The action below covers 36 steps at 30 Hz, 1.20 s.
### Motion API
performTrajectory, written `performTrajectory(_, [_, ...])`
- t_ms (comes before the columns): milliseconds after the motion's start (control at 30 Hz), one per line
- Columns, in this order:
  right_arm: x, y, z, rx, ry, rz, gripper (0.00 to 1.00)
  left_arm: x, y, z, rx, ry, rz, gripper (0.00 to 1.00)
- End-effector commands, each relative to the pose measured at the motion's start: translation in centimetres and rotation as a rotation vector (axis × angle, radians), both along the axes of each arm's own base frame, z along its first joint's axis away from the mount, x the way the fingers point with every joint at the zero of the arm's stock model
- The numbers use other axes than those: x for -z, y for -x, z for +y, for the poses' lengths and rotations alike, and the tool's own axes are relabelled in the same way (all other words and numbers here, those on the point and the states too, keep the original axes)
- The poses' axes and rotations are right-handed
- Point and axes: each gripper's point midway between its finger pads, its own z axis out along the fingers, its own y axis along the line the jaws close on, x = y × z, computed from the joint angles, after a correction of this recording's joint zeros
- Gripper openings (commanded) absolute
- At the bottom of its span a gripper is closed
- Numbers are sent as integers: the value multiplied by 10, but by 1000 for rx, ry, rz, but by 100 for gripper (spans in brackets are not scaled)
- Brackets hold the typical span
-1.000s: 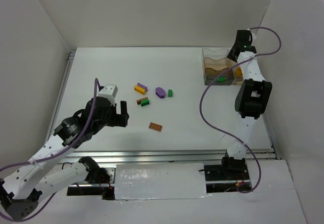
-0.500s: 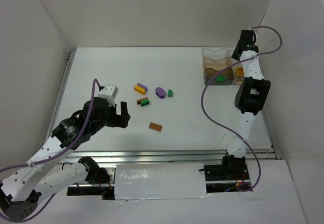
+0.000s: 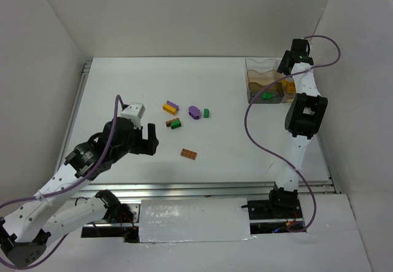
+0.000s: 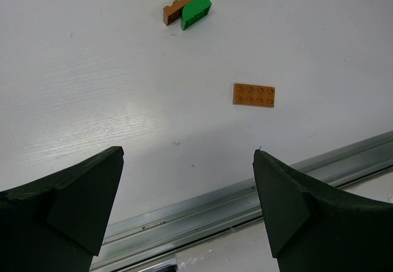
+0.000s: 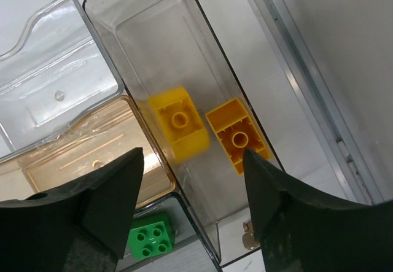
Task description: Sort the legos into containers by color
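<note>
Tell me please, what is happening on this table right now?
The right gripper hangs open over the clear compartment box, where two yellow bricks lie in one compartment and a green brick in another. The left gripper, also open, hovers above the table near a brown flat brick. Several loose bricks lie mid-table.

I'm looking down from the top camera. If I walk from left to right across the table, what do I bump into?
left gripper → yellow-and-purple brick → purple brick → loose green brick → clear container
</note>
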Motion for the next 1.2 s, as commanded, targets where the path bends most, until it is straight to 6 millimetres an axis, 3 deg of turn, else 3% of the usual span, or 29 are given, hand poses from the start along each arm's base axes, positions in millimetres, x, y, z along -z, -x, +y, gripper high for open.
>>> performTrajectory(0, [-35,-11,-5,-2,17,-93,73,-3,-5,-6,20,5,-19,100])
performTrajectory(133, [-42,-12,-3,-5,8,-106,80,-3,-5,-5,15,1,-17,99])
performTrajectory(233, [-73,-11,22,-56,-55,-167,80,-3,-9,1,-29,-9,-22,99])
performTrajectory(267, [-72,-12,29,-55,-70,-168,80,-4,-9,3,-39,-15,-25,100])
performTrajectory(333, [-106,-11,75,-139,-147,-231,80,-4,-13,10,-85,-19,-24,100])
performTrajectory(367, [-97,-12,92,-163,-177,-217,80,-4,-16,15,-112,-22,-23,99])
performTrajectory(400, [-117,-7,110,-166,-211,-259,80,-3,-20,25,-167,-30,-20,100])
performTrajectory(433, [-110,0,129,-182,-233,-239,80,-2,-22,31,-195,-35,-17,100])
performTrajectory(467, [-125,7,166,-234,-251,-255,80,-3,-24,36,-230,-32,-17,99])
performTrajectory(533, [-117,22,211,-262,-260,-215,80,-3,-27,51,-304,-51,-22,99])
performTrajectory(567, [-121,34,259,-335,-258,-205,80,-4,-27,56,-335,-50,-25,99])
performTrajectory(600, [-120,43,281,-375,-244,-187,81,-6,-28,62,-366,-60,-37,100])
performTrajectory(667, [-113,65,313,-400,-224,-146,86,-5,-31,65,-377,-62,-43,100])
performTrajectory(700, [-112,80,343,-454,-243,-135,86,-2,-34,66,-385,-65,-30,100])
performTrajectory(733, [-97,93,356,-489,-279,-100,86,0,-36,64,-378,-58,-15,100])
performTrajectory(767, [-113,108,366,-514,-309,-131,87,-2,-40,63,-389,-47,-7,99])
performTrajectory(800, [-118,121,380,-534,-345,-140,86,3,-45,67,-415,-47,23,99])
performTrajectory(833, [-103,136,384,-542,-353,-118,87,-1,-48,61,-407,-10,42,100])
performTrajectory(867, [-131,152,383,-544,-373,-179,90,2,-55,57,-424,28,69,100])
performTrajectory(900, [-141,166,391,-564,-380,-208,91,2,-60,54,-438,66,81,100])
performTrajectory(933, [-128,183,388,-564,-377,-184,91,0,-65,47,-446,106,85,99])
performTrajectory(967, [-156,200,381,-563,-393,-249,91,7,-72,40,-486,159,121,99])
performTrajectory(1000, [-146,217,378,-547,-405,-228,91,6,-81,33,-504,203,118,100])
performTrajectory(1033, [-171,235,368,-536,-428,-291,91,8,-89,26,-548,258,133,100])
performTrajectory(1067, [-173,245,360,-495,-446,-307,92,23,-100,22,-580,248,169,100])
performTrajectory(1100, [-159,258,356,-495,-450,-294,92,27,-109,15,-602,259,169,100])
performTrajectory(1133, [-178,275,349,-509,-480,-347,92,20,-121,9,-622,267,163,99])
performTrajectory(1167, [-177,286,348,-519,-508,-350,93,42,-134,5,-684,220,202,100])
